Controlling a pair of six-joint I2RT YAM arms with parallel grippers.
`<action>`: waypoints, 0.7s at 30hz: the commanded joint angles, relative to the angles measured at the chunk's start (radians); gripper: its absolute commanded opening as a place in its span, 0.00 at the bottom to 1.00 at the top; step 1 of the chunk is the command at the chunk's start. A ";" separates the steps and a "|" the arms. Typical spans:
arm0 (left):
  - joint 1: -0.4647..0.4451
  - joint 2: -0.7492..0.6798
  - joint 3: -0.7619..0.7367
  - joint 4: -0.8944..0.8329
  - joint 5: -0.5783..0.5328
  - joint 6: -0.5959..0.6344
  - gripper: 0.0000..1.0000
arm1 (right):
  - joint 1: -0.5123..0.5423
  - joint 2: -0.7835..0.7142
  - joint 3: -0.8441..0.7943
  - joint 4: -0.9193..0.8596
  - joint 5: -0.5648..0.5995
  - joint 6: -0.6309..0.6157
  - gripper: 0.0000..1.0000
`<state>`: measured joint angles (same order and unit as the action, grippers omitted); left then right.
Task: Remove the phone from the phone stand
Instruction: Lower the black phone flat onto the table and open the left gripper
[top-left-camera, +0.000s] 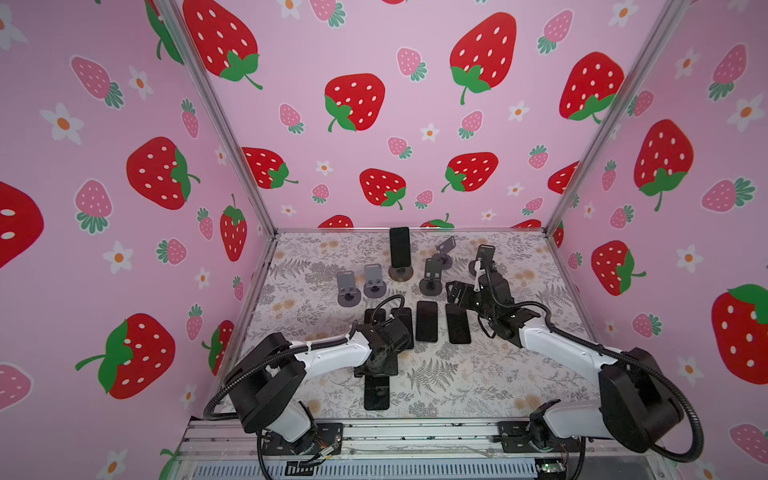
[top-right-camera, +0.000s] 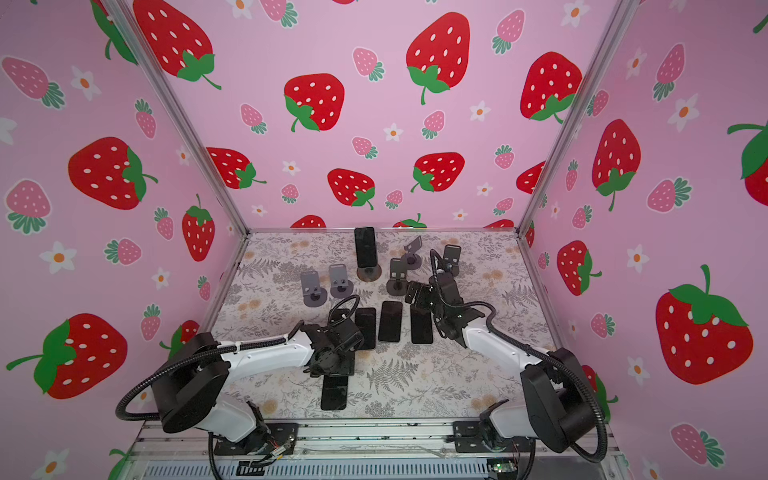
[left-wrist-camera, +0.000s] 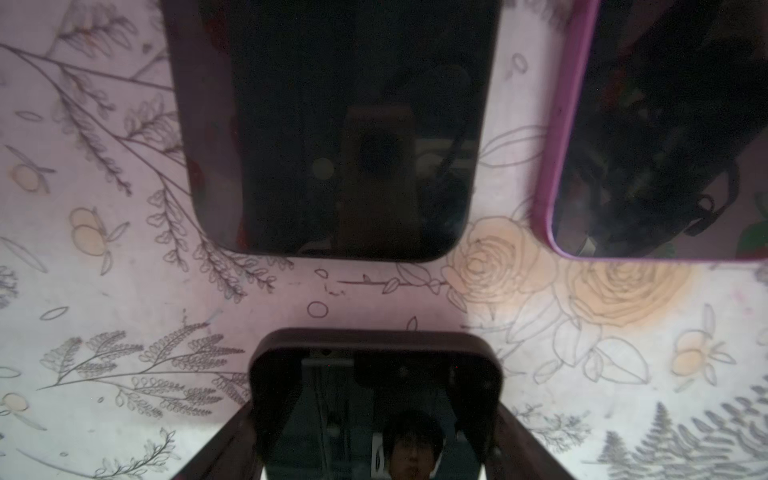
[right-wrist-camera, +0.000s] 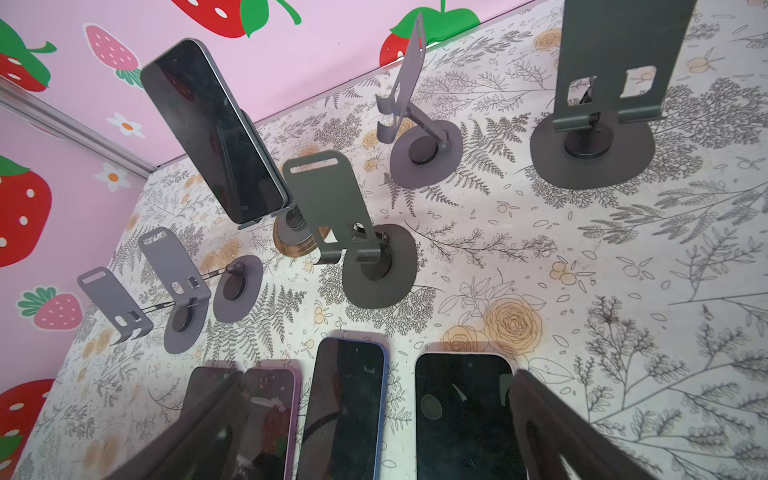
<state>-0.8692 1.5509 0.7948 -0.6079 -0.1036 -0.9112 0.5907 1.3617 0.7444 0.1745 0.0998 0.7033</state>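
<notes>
The phone (top-left-camera: 400, 247) stands upright with a dark screen in its stand (top-left-camera: 401, 274), at the twelve o'clock edge of the table (top-left-camera: 519, 374), taking the back wall as twelve. In the right wrist view it leans back on the stand's plate, its lower end on the lip. Both grippers are well apart from it.

Five empty stands (top-left-camera: 431, 270) sit around it: two at its eight o'clock and three between its three and four o'clock. At its six o'clock, near the table's middle, a row of flat phones (top-left-camera: 427, 321) lies face up, side by side.

The right gripper (top-left-camera: 455, 293) hovers at the phone's four o'clock, over the far end of the row's three o'clock side. Its jaws are wide apart and empty.

The left gripper (top-left-camera: 376, 370) sits low at the table's seven o'clock, over a near phone (top-left-camera: 376, 392) that lies flat and alone. In the left wrist view its fingers (left-wrist-camera: 228, 444) flank that phone's long edges. Whether they clamp it or stand just clear, I cannot tell.
</notes>
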 joint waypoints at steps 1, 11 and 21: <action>-0.002 0.066 -0.074 0.072 0.026 -0.027 0.79 | -0.005 -0.032 -0.021 0.014 0.008 0.014 1.00; -0.004 0.025 -0.048 0.016 -0.009 -0.037 0.79 | -0.004 -0.028 -0.013 0.013 -0.012 0.014 1.00; -0.008 -0.101 0.107 -0.123 -0.107 -0.009 0.87 | -0.003 -0.043 -0.018 0.020 0.011 0.008 1.00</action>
<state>-0.8768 1.4914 0.8314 -0.6640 -0.1474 -0.9169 0.5907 1.3502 0.7338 0.1791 0.0944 0.7071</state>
